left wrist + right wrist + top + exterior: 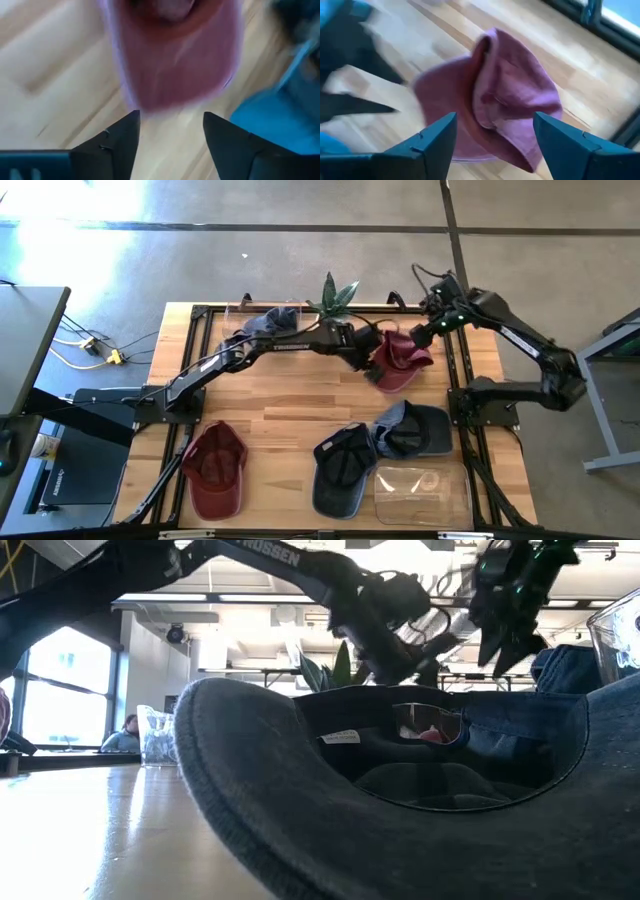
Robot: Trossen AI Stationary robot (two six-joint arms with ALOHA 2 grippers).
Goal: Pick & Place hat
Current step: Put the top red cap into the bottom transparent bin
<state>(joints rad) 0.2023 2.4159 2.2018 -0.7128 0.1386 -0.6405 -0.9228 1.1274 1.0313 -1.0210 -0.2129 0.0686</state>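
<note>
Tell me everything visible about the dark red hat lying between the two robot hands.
The dark red hat is soft cloth, crumpled and folded on itself, its brim pointing toward the left hand. It lies on the wooden table at the far right, near the plant. Both hands are open; the right hand hovers above. Neither visibly grips it.

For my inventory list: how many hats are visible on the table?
5: maroon hat far right, grey-blue hat far left, red cap near left, two dark caps near right. None seems hidden.
</note>
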